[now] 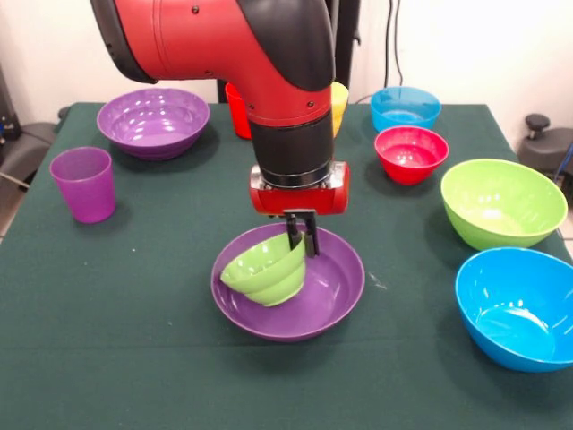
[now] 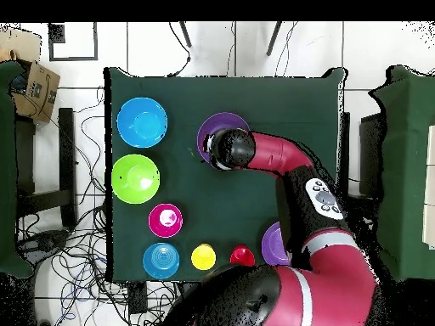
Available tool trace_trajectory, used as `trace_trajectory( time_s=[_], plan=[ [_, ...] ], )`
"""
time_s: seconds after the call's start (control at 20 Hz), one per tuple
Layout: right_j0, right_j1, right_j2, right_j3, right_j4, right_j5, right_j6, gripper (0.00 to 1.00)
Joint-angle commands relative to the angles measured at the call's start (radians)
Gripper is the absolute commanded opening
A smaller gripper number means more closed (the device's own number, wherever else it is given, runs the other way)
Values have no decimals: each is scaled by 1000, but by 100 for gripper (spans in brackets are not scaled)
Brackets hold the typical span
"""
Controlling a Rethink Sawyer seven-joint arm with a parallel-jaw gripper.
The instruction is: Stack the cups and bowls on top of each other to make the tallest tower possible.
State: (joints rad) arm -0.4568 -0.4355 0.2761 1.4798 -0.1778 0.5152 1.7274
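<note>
The small green bowl (image 1: 266,269) sits tilted on its side inside the purple bowl (image 1: 327,296) at the desk's (image 1: 116,322) centre, its opening turned up and to the picture's left in the front view; the gripper (image 1: 302,235) stands directly over it, jaws clenched on the bowl's upper rim, one finger inside the wall and one outside as far as the front view shows. Judged from the glossy plastic, the bowl is light, stiff and slippery; a rim pinch is the only practical hold, since the body is too wide and smooth to span; expect it to swing or slide in the jaws if tilted further.

The purple bowl beneath is shallow and smooth, so a released bowl will probably slide toward its lowest point rather than stay put.

Further out, all apart from one another: a lime bowl (image 1: 503,202) and a blue bowl (image 1: 517,306) at the picture's right; a red bowl (image 1: 411,153) and a light blue bowl (image 1: 406,108) behind them; a second purple bowl (image 1: 153,121) and a purple cup (image 1: 83,184) at the left; a red cup (image 1: 237,109) and a yellow cup (image 1: 339,100) partly hidden behind the arm (image 1: 269,54).
</note>
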Motion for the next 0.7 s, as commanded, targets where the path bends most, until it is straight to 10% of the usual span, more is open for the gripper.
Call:
trace_trajectory(
  time_s=[0.05, 0.7],
  plan=[
    [-11, 76, 39, 122, -117, -137, -11, 0],
    [10, 44, 25, 156, -101, -155, 17, 0]
  ],
)
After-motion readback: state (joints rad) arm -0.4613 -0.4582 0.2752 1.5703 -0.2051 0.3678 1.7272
